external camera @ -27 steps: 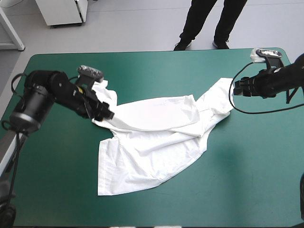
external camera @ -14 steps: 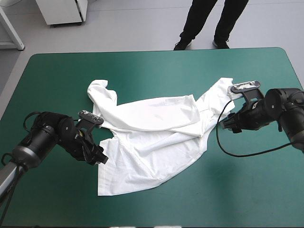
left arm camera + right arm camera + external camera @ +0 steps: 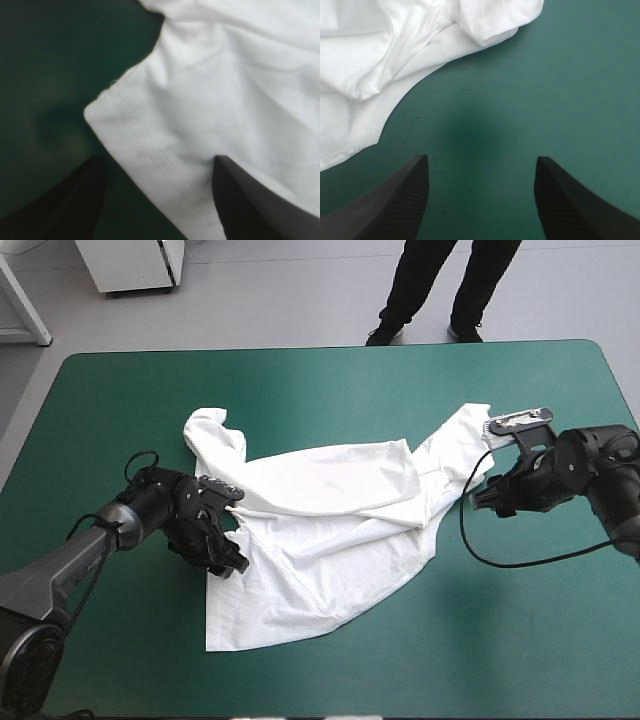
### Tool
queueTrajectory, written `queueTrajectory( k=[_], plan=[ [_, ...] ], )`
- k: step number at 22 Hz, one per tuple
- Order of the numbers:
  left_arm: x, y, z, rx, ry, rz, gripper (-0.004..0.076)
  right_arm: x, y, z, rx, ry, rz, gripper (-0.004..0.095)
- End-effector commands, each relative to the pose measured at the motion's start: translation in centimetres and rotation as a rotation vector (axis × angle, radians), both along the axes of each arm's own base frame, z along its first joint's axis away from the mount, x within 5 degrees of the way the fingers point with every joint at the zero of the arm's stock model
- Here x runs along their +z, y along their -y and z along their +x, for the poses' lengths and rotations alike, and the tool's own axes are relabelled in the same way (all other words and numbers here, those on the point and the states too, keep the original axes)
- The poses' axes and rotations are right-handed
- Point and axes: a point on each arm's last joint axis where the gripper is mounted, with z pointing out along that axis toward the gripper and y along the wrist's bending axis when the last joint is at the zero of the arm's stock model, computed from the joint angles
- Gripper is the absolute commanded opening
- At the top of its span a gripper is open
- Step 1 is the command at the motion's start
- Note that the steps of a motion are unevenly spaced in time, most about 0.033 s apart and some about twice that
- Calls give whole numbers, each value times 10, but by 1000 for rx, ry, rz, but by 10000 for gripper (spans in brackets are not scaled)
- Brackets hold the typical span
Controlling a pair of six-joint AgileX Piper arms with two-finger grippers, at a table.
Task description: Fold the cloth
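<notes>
now my left gripper (image 3: 232,562) is wide open, low at a corner of the shirt (image 3: 320,530). one black finger (image 3: 250,205) is over the white cloth, the other over the teal-green cover (image 3: 130,640). the shirt lies spread and messy in the middle of the cover. my right gripper (image 3: 480,502) is open too, over bare cover just beside the shirt's right side.

We are counting one T-shirt (image 3: 320,530) on one worktop (image 3: 330,380), one left gripper (image 3: 232,562) and one right gripper (image 3: 478,502), two in all, each carrying two fingers (image 3: 400,200).
</notes>
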Motion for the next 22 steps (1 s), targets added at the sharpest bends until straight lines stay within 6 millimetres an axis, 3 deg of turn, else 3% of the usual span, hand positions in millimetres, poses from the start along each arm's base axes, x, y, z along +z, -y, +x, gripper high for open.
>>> queueTrajectory(
  k=[1,4,9,10,16,20,22],
  plan=[
    [5,9,7,3,52,-77,456,10,0,4,-3,65,-1,550],
    [0,13,9,2,34,-109,367,6,0,8,-3,60,-2,550],
    [-13,18,11,-16,-14,-139,32,-7,0,20,-1,27,-22,550],
    [-14,18,11,-27,-17,-140,-2,-10,0,23,-1,25,-27,550],
    [-16,18,10,-40,-48,-135,-22,-23,0,52,-11,18,-79,549],
    [-16,20,7,-33,-73,-155,-22,-31,-3,87,-18,5,-71,550],
    [-16,20,7,-37,-75,-156,-22,-36,5,107,-77,-17,2,550]
  ],
)
